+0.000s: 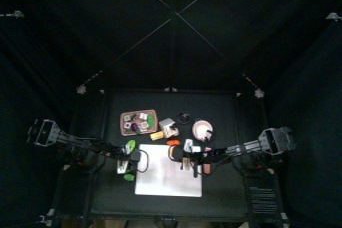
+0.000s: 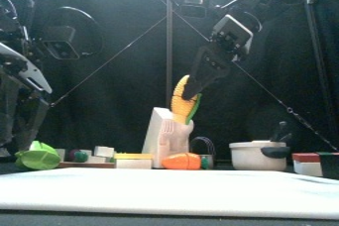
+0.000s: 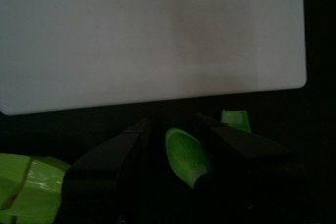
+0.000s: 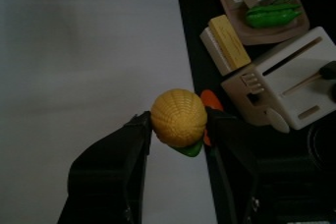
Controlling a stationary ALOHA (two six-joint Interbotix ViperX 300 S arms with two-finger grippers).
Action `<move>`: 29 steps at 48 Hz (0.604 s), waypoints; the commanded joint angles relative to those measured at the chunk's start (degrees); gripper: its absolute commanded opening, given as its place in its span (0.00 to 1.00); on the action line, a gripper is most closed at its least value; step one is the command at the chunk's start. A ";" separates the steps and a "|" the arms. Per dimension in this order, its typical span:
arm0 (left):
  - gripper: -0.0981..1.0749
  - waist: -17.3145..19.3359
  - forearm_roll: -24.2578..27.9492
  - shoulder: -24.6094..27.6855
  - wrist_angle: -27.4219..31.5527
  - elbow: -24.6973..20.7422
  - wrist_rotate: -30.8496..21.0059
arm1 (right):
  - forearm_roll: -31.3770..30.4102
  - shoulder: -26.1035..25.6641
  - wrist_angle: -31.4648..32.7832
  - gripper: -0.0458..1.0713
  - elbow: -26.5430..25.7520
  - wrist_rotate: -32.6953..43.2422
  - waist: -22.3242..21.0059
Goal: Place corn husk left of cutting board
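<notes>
Corn husk [image 3: 184,156]: bright green leafy piece lying on the dark surface [image 3: 282,130] just beside the board's left edge, between the left jaws; a second green piece [image 3: 27,184] lies near it, and whether that is part of the husk I cannot tell
Cutting board [image 1: 170,169]: large white rectangle at the front middle of the surface; bare on top
Left gripper [image 3: 178,149]: jaws spread wide to either side of the husk, pinching nothing; it stands low over the spot left of the board
Right gripper [image 4: 178,130]: jaws pinching a yellow corn cob [image 4: 179,117], held up in the air above the board's back edge
Other things: white toy toaster [image 4: 296,76]; white pot [image 2: 259,154]; brown tray [image 1: 138,122] at the back
Step in hand: release; the husk looks set down left of the board, so the task seems near done
Next move: lift the left arm straight up and clear, jaws kept wide so they do not drag the husk toward the board
</notes>
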 commanded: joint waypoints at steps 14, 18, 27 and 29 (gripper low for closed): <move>0.77 1.05 2.29 -6.68 -15.12 3.25 -0.09 | 4.22 -2.99 -0.26 0.49 -3.43 0.53 -1.14; 0.77 1.05 2.37 -6.86 -19.86 3.87 0.35 | 7.12 -2.99 -0.26 0.49 -5.10 0.53 -2.20; 0.77 1.93 3.87 -6.24 -31.03 4.31 0.26 | 15.12 -2.99 -0.53 0.49 -7.73 0.62 -4.66; 0.77 2.20 3.96 -6.06 -32.87 4.31 0.18 | 17.84 -2.99 -1.05 0.49 -8.26 0.53 -5.36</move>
